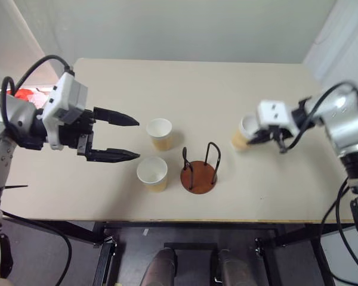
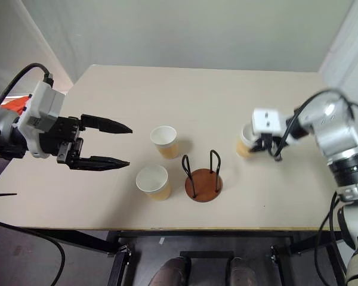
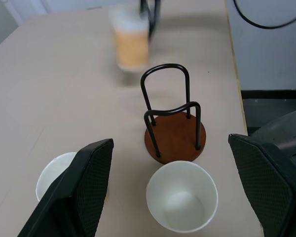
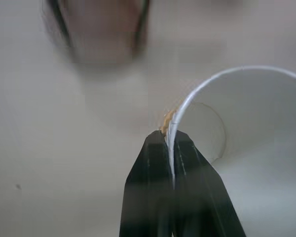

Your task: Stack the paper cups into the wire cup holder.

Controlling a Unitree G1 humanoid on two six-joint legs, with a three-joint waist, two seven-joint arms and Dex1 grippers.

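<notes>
Left gripper (image 1: 126, 137): fingers spread, empty. Two paper cups (image 1: 160, 133) (image 1: 152, 174): upright, mouths up, left of wire cup holder (image 1: 198, 174), loops vertical. Third cup (image 2: 246, 139): tilted, rim pinched by right gripper (image 4: 170, 143). Beige table (image 1: 227, 89); pale walls.
</notes>
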